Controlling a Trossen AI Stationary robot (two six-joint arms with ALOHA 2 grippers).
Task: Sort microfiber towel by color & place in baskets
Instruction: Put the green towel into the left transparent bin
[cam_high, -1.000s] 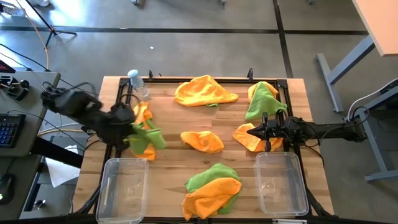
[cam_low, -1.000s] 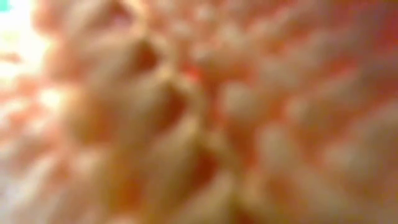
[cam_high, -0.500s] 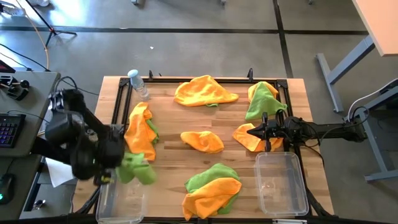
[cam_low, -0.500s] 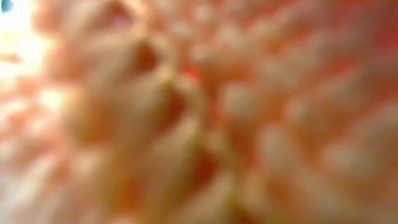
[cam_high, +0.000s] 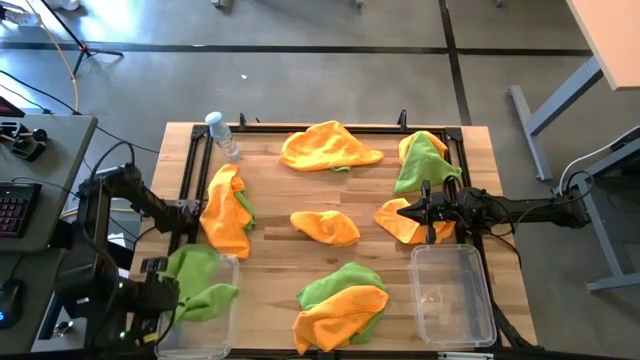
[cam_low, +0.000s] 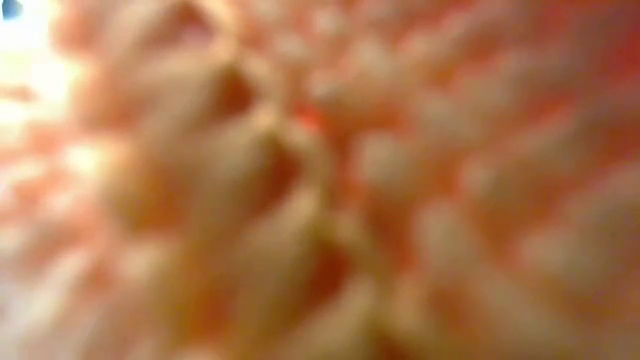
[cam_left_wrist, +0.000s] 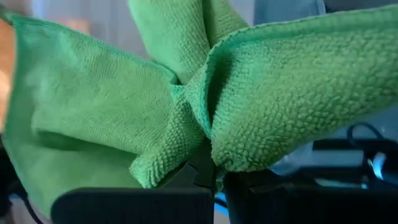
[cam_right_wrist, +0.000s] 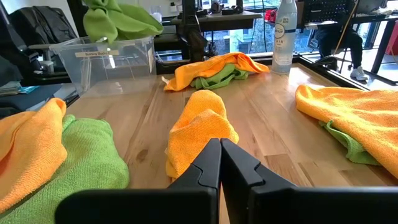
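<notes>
Nearest, a lime green towel (cam_high: 197, 282) was held clamped in the left claw (cam_high: 160, 290) over the left basket (cam_high: 222, 318), at the bench (cam_high: 270, 265) front corner. Farther right, the right claw (cam_high: 428, 216) was kept shut and empty beside an orange towel (cam_high: 405, 221), behind the right basket (cam_high: 454, 295). Beyond, other orange and green towels were spread across the bench

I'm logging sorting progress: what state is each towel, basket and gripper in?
left gripper: shut on green towel, above left basket
right gripper: shut, empty, low over the table
right basket: empty
orange towels: loose on table
water bottle: upright
</notes>
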